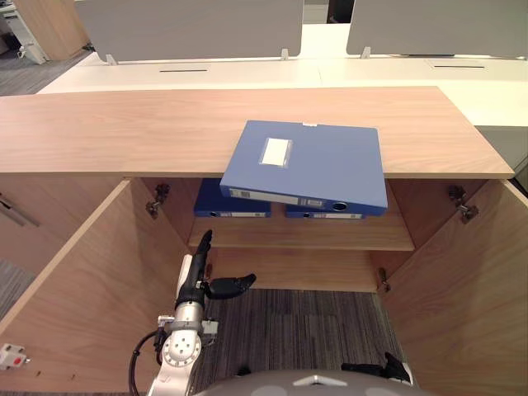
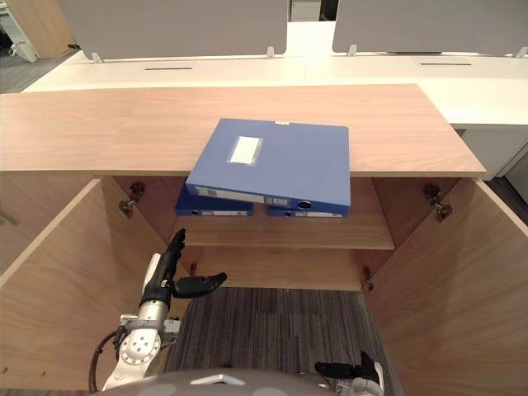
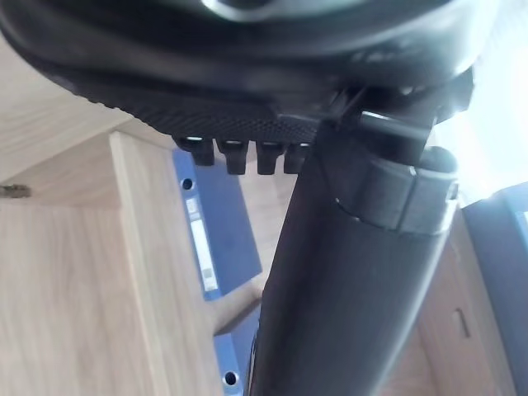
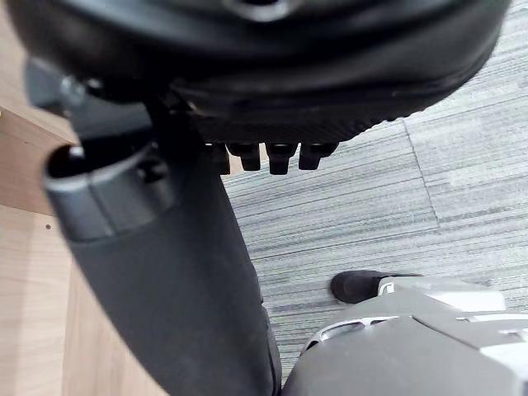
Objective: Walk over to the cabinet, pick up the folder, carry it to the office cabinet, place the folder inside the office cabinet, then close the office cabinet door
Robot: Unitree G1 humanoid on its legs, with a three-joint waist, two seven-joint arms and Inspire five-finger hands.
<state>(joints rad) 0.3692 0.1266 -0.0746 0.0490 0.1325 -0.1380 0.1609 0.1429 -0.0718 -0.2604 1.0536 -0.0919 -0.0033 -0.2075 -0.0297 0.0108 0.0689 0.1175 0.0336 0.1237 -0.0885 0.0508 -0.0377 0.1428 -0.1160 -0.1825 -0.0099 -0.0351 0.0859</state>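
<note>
— Now, what is seen nearest?

— The right hand (image 1: 375,368) is seen low at the near edge, over the grey carpet (image 1: 297,330). Its fingers are stretched out loosely and nothing is held in them.

— And the left hand?

— The left hand (image 1: 194,280) is raised before the open cabinet (image 1: 49,190), close to the left door (image 1: 82,297). The fingers are held straight, pointed up toward the shelf (image 1: 305,235), and the thumb is spread out to the side. Nothing is gripped and nothing is touched.

— How is the cabinet found?

— Both doors are swung wide open toward the robot: the left door on one side, the right door (image 1: 462,289) on the other. Metal hinges (image 1: 157,198) are seen at the upper inner corners.

— What is kept on the shelf?

— A second folder (image 1: 216,202) is laid flat at the shelf's left part, and a third folder (image 1: 322,213) just beside it toward the middle. Both are blue, with their labelled spines turned to the front.

— Where is the folder itself?

— The folder (image 1: 309,165) is laid flat on the cabinet's top, right of the middle. It is blue, with a pale label on its cover, and it is set askew. Its spine is pushed out past the top's front edge, so that it overhangs the opening above the two on the shelf. It is well apart from both hands.

— And farther back?

— White desks (image 1: 247,74) are set against the top's far edge, and grey screens (image 1: 190,25) are stood upright on them.
</note>
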